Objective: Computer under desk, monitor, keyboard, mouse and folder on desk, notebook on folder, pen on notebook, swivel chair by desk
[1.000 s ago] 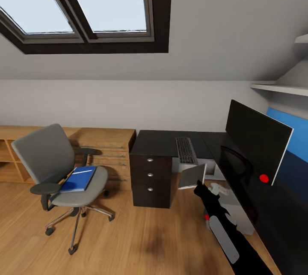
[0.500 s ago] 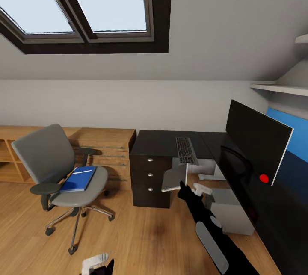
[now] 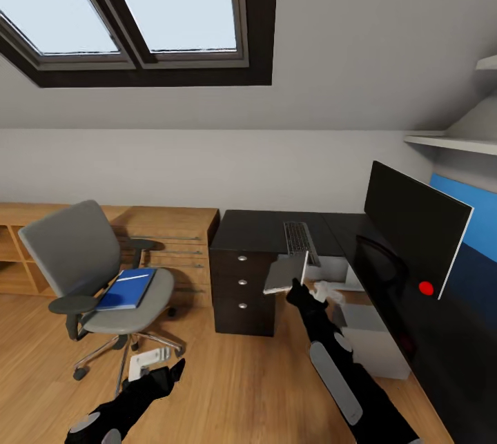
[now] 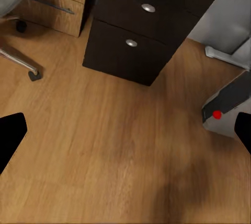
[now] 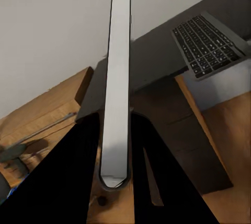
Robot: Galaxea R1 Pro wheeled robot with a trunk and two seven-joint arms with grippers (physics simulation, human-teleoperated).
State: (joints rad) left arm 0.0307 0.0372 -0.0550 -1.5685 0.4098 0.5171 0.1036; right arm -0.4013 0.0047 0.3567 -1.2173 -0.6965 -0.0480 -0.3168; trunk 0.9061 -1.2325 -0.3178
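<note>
Under a sloped skylit ceiling, the dark desk [image 3: 262,226] carries the keyboard [image 3: 299,242] at its front edge. The right gripper [image 3: 298,286] is clamped on a grey notebook [image 3: 285,273]; the left gripper [image 4: 125,130] hangs spread apart over the floor [image 4: 104,151]. The blue folder [image 3: 126,288] lies on the swivel chair [image 3: 96,278].

desk [image 3: 255,230]: dark, L-shaped, drawer unit under the end nearest the swivel chair | on desk: keyboard [image 3: 299,239] near its front edge, monitor [image 3: 414,230] on the wing beyond the keyboard | swivel chair [image 3: 90,271]: on wood floor [image 3: 235,375] beside the desk, blue folder [image 3: 126,288] flat on its seat
</note>
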